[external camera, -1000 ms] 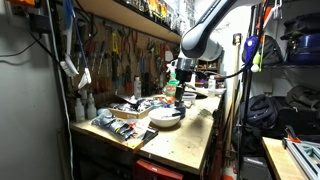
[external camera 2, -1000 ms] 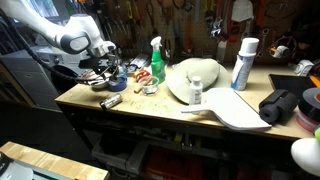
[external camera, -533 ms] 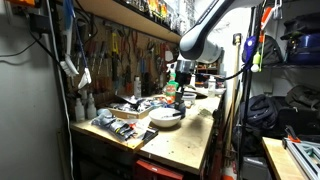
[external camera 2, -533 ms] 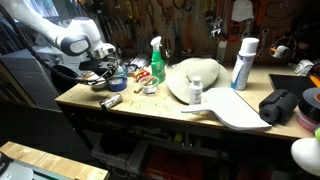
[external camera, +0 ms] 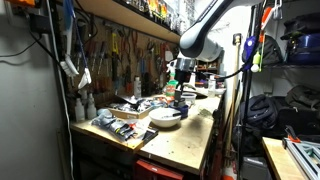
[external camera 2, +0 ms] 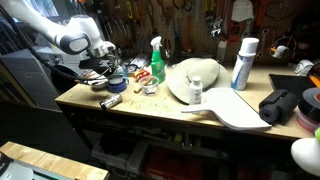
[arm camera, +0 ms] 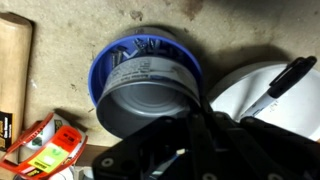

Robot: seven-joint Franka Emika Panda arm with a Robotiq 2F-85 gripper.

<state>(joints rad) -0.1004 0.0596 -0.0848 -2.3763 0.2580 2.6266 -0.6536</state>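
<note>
In the wrist view a tin can (arm camera: 145, 95) is over a blue-rimmed tub of screws on the worn bench top. My gripper (arm camera: 190, 122) comes in from the bottom edge, its dark fingers closed together over the can's near right rim and pinching it. A black marker (arm camera: 290, 75) lies on a white bowl (arm camera: 250, 100) just right of the can. In both exterior views the gripper (external camera: 172, 82) (external camera 2: 110, 72) hangs low over the clutter at the bench's end.
A red-labelled packet (arm camera: 40, 145) lies left of the can and a wooden block (arm camera: 12, 70) sits at the frame's left edge. On the bench stand a green spray bottle (external camera 2: 157, 60), a white hat-like shape (external camera 2: 195, 80) and a white aerosol can (external camera 2: 243, 63). Tools hang on the back wall.
The gripper's jaws have closed over the last second. The arm has barely moved in both exterior views.
</note>
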